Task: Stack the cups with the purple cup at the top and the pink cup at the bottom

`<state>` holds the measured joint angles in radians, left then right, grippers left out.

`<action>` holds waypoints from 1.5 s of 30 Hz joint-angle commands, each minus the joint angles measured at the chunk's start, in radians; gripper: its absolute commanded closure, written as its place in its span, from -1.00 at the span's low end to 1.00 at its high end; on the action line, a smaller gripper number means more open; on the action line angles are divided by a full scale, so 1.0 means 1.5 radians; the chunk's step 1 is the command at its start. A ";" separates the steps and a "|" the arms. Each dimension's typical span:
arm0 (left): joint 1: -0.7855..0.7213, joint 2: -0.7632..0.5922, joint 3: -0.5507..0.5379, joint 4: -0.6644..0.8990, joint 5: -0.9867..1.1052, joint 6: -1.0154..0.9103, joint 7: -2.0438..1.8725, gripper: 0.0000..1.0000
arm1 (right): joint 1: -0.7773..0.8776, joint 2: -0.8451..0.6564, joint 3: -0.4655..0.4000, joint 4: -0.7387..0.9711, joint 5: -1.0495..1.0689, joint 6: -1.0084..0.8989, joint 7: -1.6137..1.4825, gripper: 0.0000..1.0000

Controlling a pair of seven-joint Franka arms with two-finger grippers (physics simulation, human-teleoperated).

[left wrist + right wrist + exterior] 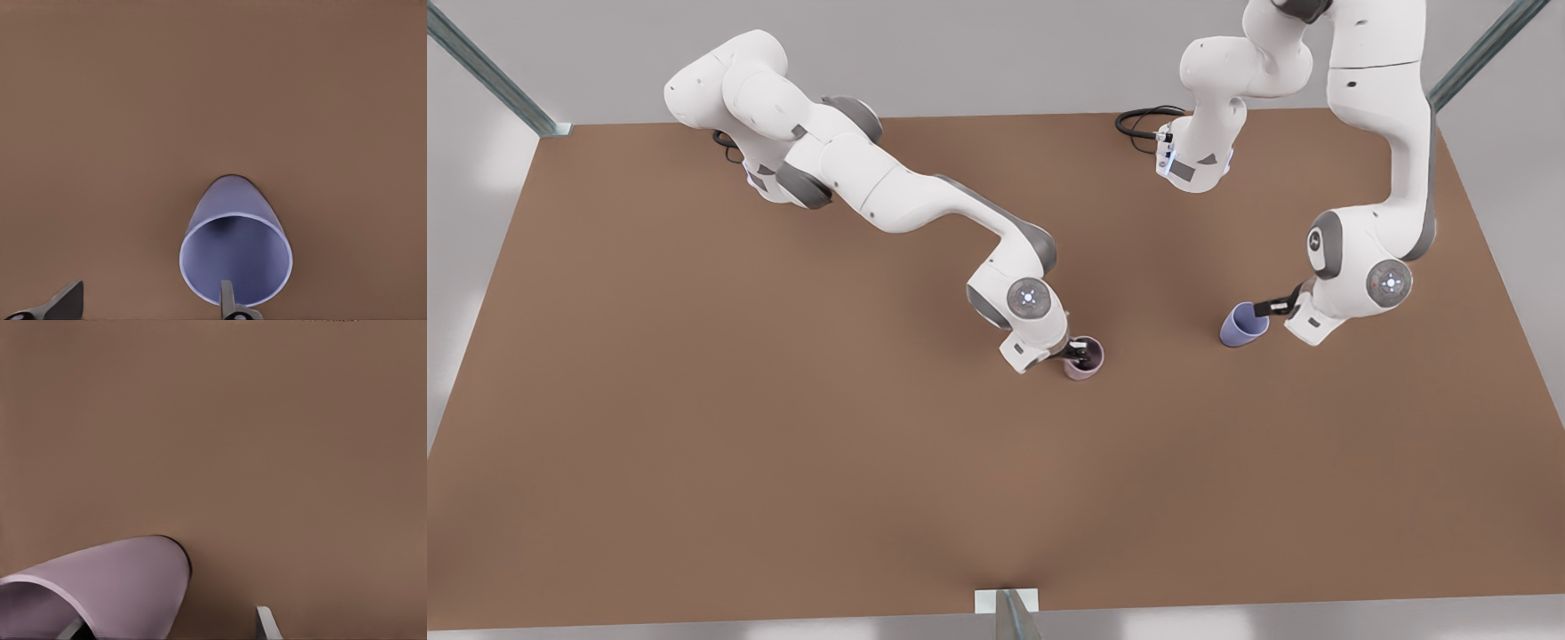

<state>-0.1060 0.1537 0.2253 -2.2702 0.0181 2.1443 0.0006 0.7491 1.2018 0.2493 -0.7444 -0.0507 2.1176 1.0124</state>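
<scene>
matt brown table [783, 427], smooth matt cups, glossy white plastic-looking arms

Table [694, 427]: broad, flat, matte brown top, plain and unmarked, spanning nearly the whole front view.

Metal frame struts: one slanting in at the far corner on the front view's left [489, 76], one at the far corner on the front view's right [1485, 53], one short upright post at the middle of the near edge [1009, 613].

Black cable [1143, 120]: looped, lying on the far part of the table.

Surround: pale grey floor or wall [996, 53] beyond the table edges.
</scene>
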 commanded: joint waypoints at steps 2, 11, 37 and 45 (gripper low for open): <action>0.000 0.012 -0.001 -0.008 -0.003 0.125 0.023 -1.00 | 0.010 -0.001 0.004 0.000 0.002 0.074 0.085 -1.00; -0.003 0.058 -0.017 -0.008 -0.028 0.124 0.015 0.13 | -0.041 -0.143 -0.003 -0.048 0.000 -0.121 0.031 -1.00; -0.218 0.251 -0.068 0.642 -0.093 -0.363 -0.342 0.57 | -0.480 -0.691 -0.145 -0.542 0.016 -0.191 -0.948 -1.00; -0.257 0.221 -0.070 0.531 -0.130 -0.243 -0.350 0.57 | -0.478 -0.674 -0.145 -0.510 0.060 -0.282 -0.641 -1.00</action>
<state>-0.4787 0.5048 0.1198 -1.4360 -0.1528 1.7085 -0.3104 0.0314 0.1908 0.0322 -1.5103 0.0138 1.7442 0.0877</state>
